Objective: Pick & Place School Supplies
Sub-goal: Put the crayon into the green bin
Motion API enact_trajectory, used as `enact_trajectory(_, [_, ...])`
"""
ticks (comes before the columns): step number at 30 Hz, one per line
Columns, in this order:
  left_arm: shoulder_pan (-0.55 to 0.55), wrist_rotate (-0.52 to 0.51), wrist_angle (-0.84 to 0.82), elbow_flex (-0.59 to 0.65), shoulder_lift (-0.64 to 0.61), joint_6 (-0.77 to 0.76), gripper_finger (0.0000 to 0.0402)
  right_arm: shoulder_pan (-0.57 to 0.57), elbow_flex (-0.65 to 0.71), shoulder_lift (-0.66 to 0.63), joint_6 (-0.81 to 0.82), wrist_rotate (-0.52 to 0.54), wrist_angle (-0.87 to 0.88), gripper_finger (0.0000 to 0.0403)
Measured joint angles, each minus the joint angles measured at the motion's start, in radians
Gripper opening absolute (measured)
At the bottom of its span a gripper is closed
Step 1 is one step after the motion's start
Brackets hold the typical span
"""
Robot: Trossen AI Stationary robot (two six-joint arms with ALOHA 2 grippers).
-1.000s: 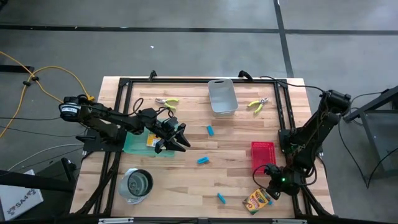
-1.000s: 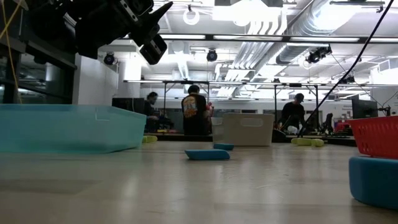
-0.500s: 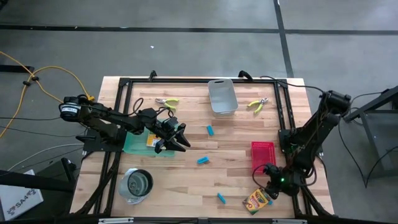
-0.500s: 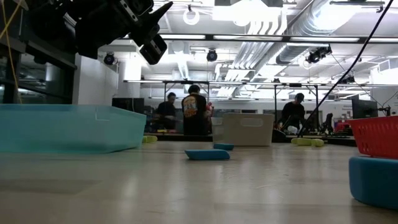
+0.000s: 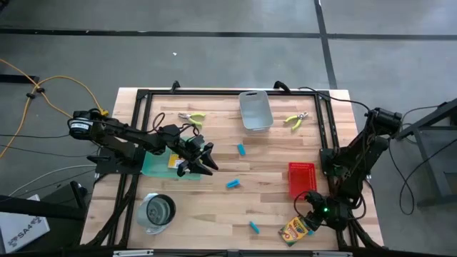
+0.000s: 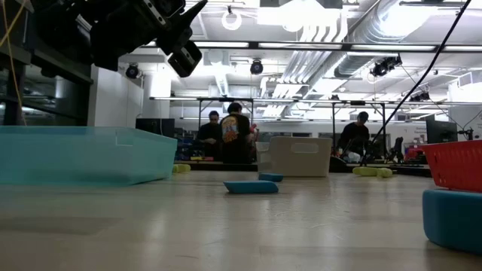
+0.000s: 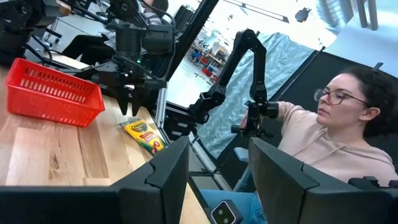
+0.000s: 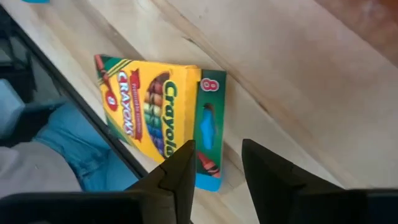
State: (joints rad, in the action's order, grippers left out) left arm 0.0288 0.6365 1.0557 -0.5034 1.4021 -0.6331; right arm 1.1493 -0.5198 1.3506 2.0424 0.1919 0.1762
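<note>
A yellow-and-green crayon box (image 8: 155, 115) lies flat near the table's near right corner (image 5: 296, 230). My right gripper (image 8: 217, 168) hangs open just above one end of it, fingers slanting down. The left wrist view shows its fingertips (image 7: 127, 106) clear of the box (image 7: 144, 134). My left gripper (image 5: 206, 160) is open and raised over the table's left middle, holding nothing (image 7: 217, 174). Another crayon box (image 5: 173, 160) lies in the teal tray (image 5: 153, 168). Light-blue blocks (image 5: 241, 149) (image 5: 232, 184) (image 5: 254, 227) lie on the wood. Two plier-like tools (image 5: 191, 116) (image 5: 295, 120) lie near the far edge.
A red tray (image 5: 301, 176) stands just beyond my right gripper. A grey bin (image 5: 255, 111) sits at the far middle and a round metal cup (image 5: 157, 212) at the near left. A seated person (image 7: 336, 143) is beyond the table's near edge.
My right gripper has opened partway over the crayon box. The box has stayed where it was.
</note>
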Motion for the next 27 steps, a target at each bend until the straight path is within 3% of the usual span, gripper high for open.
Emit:
enact_trajectory(10, [-0.001,-0.001,0.000,0.000,0.000,-0.002,0.0163,0.023,0.000,0.000,0.034,0.069,-0.025,0.0123])
enact_trajectory(27, [-0.009,-0.003,0.000,0.000,0.000,-0.003,0.0163,0.023,0.000,0.088,0.033,0.064,-0.100,0.0123])
